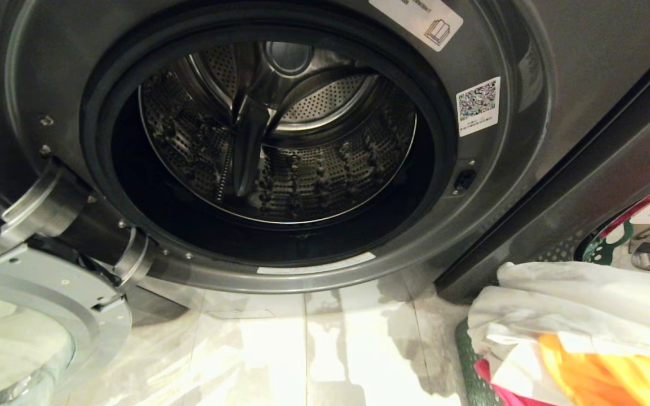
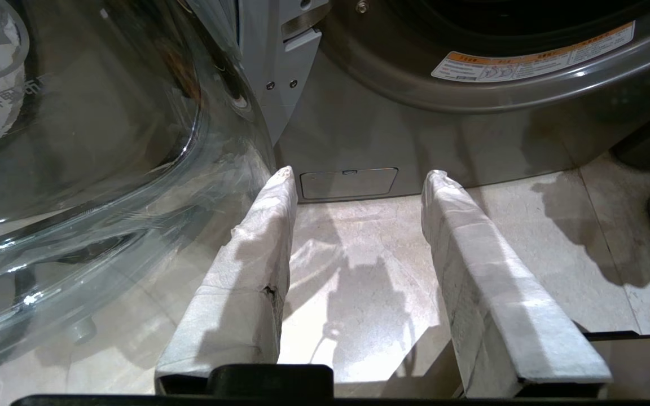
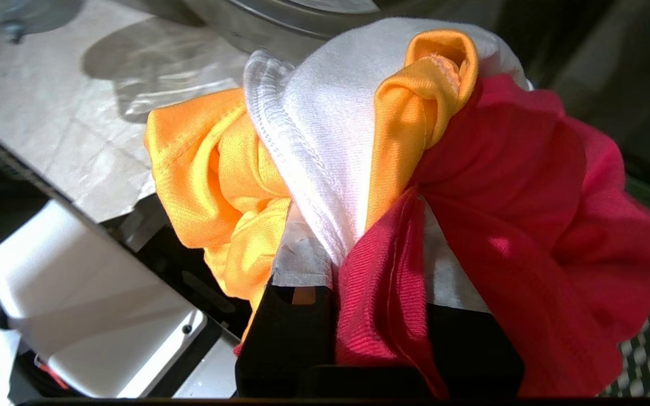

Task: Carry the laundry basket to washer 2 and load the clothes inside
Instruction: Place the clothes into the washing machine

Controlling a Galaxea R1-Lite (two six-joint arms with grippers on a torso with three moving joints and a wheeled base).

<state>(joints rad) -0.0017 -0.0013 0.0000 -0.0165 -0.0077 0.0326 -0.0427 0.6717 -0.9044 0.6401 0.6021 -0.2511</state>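
A dark grey front-loading washer [image 1: 528,186] stands right before me with its steel drum [image 1: 280,141] bare; a white label with a QR code shows right of its opening. My right gripper [image 3: 381,225] is shut on the clothes [image 3: 359,141], a bunch of white, orange and pinkish-red cloth that hides its fingertips. In the head view the same clothes [image 1: 584,316] show at the lower right, over the dark green laundry basket [image 1: 471,372]. My left gripper [image 2: 359,175] hangs open and empty low over the floor by the washer's base.
The washer's round glass door [image 1: 31,316] is swung open at the lower left, close to the left gripper. Pale tiled floor [image 1: 313,349] lies between door and basket. A dark cabinet edge [image 1: 573,197] runs beside the washer on the right.
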